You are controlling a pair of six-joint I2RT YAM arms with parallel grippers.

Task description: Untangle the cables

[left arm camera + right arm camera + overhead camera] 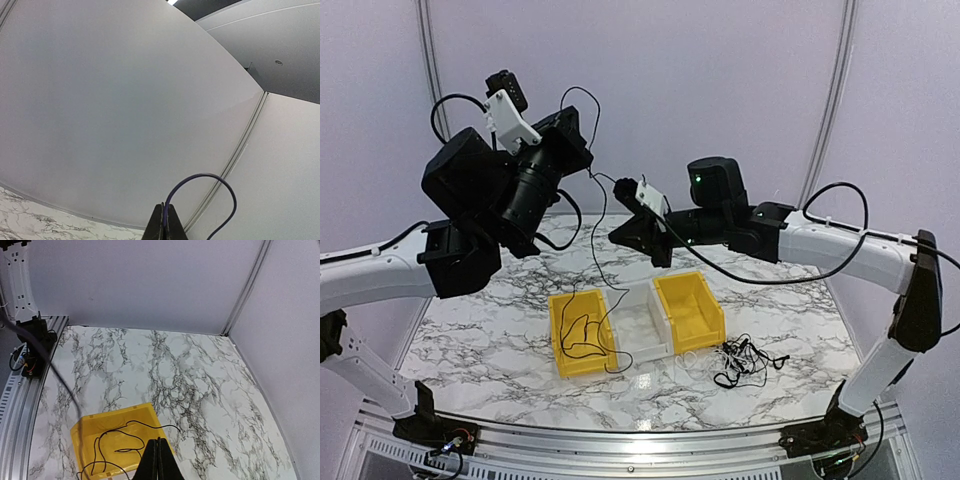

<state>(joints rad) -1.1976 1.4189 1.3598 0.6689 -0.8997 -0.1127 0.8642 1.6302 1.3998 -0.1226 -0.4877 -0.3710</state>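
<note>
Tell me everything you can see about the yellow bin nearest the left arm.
The yellow bin is an open-topped box, plastic by its look, standing upright on the marble table beside the white bin; contact between them is unclear. A thin black cable lies looped inside it, with one strand rising out over its rim.

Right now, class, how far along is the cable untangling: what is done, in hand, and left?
Done: one dark cable is free of the tangle, its lower end hanging at the edge of the left yellow bin. In hand: the raised left gripper is shut on that cable; the right gripper is shut. Left: the tangle lies on the table beside the right yellow bin.
</note>
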